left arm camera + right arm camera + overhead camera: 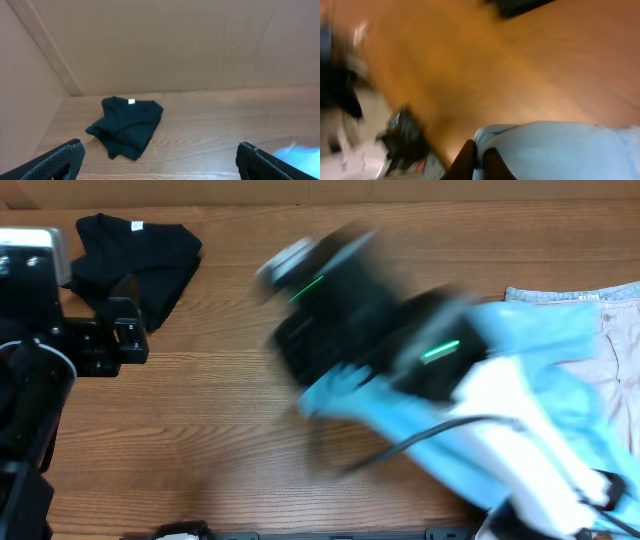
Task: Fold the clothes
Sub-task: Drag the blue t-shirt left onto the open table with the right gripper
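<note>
Grip confirmed: right gripper (pixel 479 156) clamped on light blue T-shirt (pixel 555 150) edge, held over the desk's (pixel 200 430) middle, presumably for spreading. Idle left gripper (pixel 162 162) gapes empty, facing black garment (pixel 127 125) at far-left corner.

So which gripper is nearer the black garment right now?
Left. The left gripper hangs open high above the table, well away from the black garment, not touching it. The right gripper is far off toward mid-table, blurred, its fingers pinching the light blue T-shirt.
</note>
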Motion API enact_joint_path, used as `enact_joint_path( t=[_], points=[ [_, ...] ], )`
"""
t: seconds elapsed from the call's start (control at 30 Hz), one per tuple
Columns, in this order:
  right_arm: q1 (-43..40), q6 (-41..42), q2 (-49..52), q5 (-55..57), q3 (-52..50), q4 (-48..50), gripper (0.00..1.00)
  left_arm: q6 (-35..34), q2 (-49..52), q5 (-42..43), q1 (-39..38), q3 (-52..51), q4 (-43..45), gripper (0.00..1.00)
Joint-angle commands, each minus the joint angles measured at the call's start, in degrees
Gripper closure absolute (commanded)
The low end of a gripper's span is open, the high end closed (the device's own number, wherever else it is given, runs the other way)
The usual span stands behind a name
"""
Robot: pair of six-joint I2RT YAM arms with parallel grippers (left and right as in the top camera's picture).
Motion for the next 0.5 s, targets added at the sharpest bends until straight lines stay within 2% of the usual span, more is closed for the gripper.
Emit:
enact_joint_path(
  t=[0.0, 0.07, 0.1, 0.13, 0.2, 0.23, 0.47],
  points=[
    [11.15, -0.46, 3.02, 12.35, 0.22, 0.48, 0.92, -2.23, -0.13, -2.16, -0.33, 1.22, -0.17, 0.0],
    [14.23, 0.92, 3.96, 16.59, 0.22, 1.05, 0.89, -2.19, -0.07, -1.64, -0.33, 1.22, -0.17, 0.0],
    [14.82, 0.87, 3.98, 17.68, 0.22, 1.31, 0.83, -2.14, -0.07, -0.81, -0.33, 1.22, -0.17, 0.0],
    [14.93, 0.9, 3.93, 18.69, 0.33, 1.44, 0.73, -2.12, 0.04, 0.28, -0.33, 1.22, -0.15, 0.0],
    [14.32, 0.96, 3.65, 20.04, 1.01, 1.38, 0.47, -1.42, 0.2, 2.6, -0.33, 1.22, -0.11, 0.0],
    [13.64, 1.44, 3.23, 20.46, 1.2, 1.33, 0.41, -0.63, 0.46, 4.02, -0.33, 1.22, -0.11, 0.0],
    [3.74, 8.17, -4.5, 21.11, 1.31, 1.14, 0.33, 2.99, 5.09, 20.94, -0.39, 1.11, -3.67, 0.0]
  ],
)
